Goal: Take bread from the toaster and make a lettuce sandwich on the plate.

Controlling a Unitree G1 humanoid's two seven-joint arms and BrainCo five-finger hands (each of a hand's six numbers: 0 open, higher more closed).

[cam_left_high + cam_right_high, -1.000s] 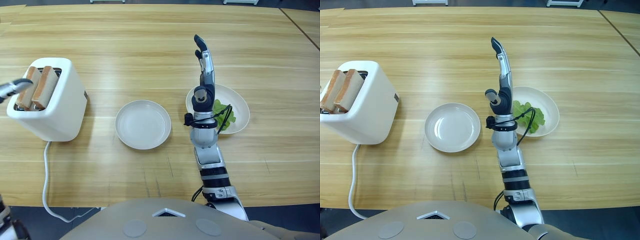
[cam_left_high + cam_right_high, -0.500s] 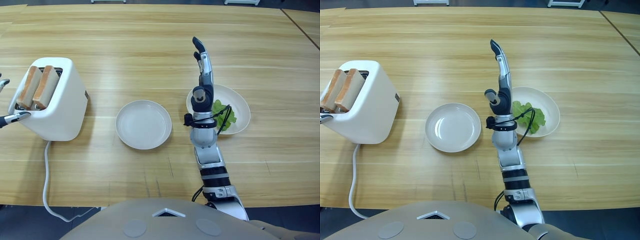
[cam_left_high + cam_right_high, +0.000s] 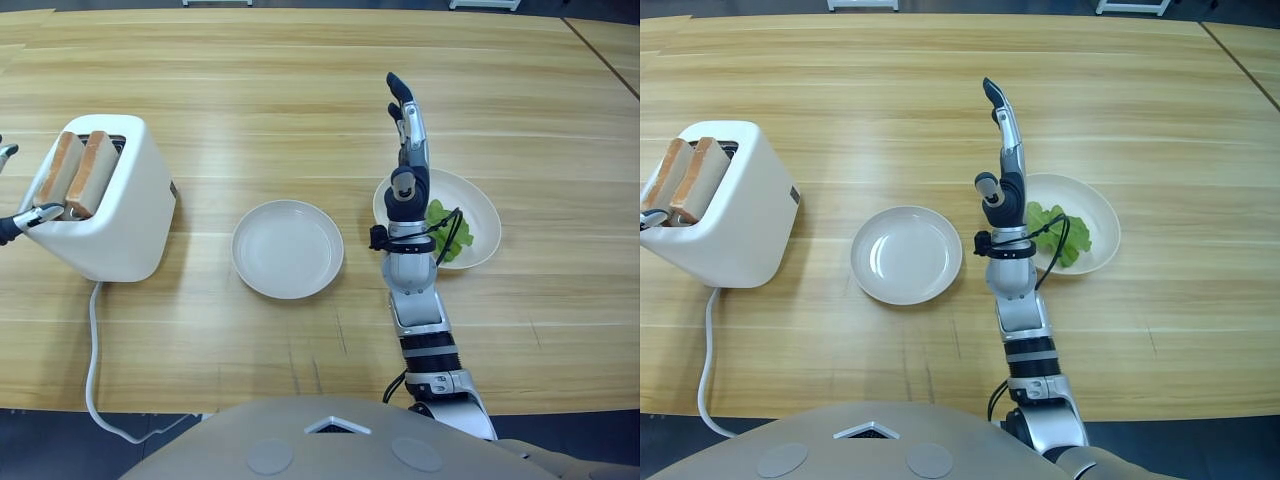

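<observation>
The wooden table (image 3: 300,80) carried everything. The white toaster (image 3: 110,225) stood by its left edge, with its cord (image 3: 92,350) trailing off the near edge. A bowl (image 3: 480,205) sat right of centre, and the plate (image 3: 287,248), bare, lay between the two, well apart from each.

The right hand (image 3: 410,165) was raised just beside the bowl's left rim, fingers straight and holding nothing.

Two slices of bread (image 3: 78,172) stood upright in the toaster slots, their upper halves clear of the top. They were probably light, dry and crumbly, best pinched by the exposed top edge across the flat faces and lifted straight up.

The lettuce (image 3: 452,232) in the bowl looked limp, thin and easily torn, so it would call for a gentle gather.

The left hand (image 3: 22,220) sat at the toaster's left side, fingers spread, grasping nothing.

No writing was legible; a small dark mark on the toaster's side was too small to read.
</observation>
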